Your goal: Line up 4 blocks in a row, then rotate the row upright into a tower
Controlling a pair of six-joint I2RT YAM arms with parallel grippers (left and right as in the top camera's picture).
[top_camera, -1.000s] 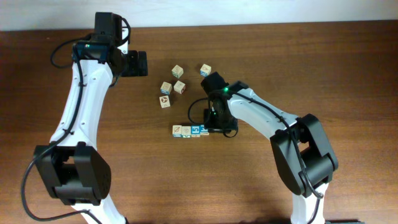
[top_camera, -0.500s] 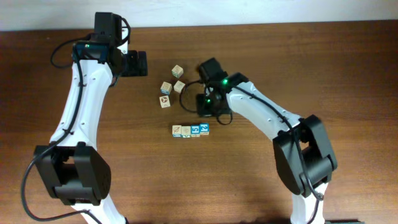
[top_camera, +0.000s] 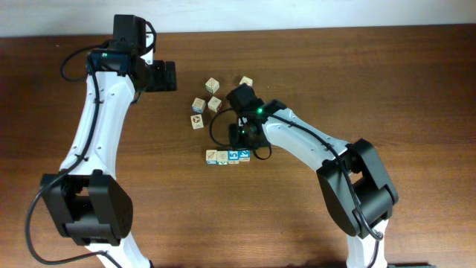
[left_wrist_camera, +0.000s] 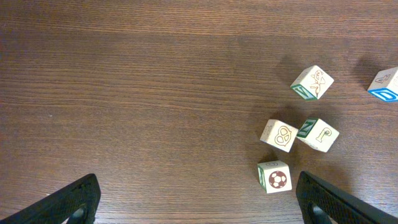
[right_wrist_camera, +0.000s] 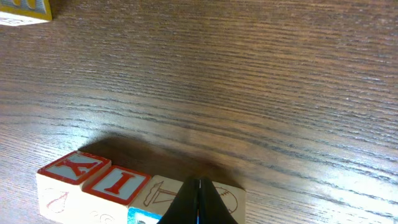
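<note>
The four blocks (top_camera: 228, 155) lie in a tight row, two beige faces on the left and two blue-and-white on the right. My right gripper (top_camera: 242, 143) hangs just behind the row, shut with nothing in it. In the right wrist view its closed fingertips (right_wrist_camera: 199, 186) overlap the beige pictured blocks (right_wrist_camera: 163, 191) at the row's right end; whether they touch I cannot tell. Two red-lettered blocks (right_wrist_camera: 118, 182) lie to their left. My left gripper (top_camera: 165, 76) is far off at the upper left, open and empty (left_wrist_camera: 198, 190).
Several similar loose cubes (top_camera: 215, 103) lie scattered behind the row, one (top_camera: 245, 82) close to the right arm's wrist. In the left wrist view a football cube (left_wrist_camera: 274, 177) sits near the right finger (left_wrist_camera: 339, 202). The table edge runs along the top of the overhead view.
My right gripper has left the row's right end, swung back and leftward, and closed its jaws empty. It now sits behind the row's right end. The left arm has not moved.
</note>
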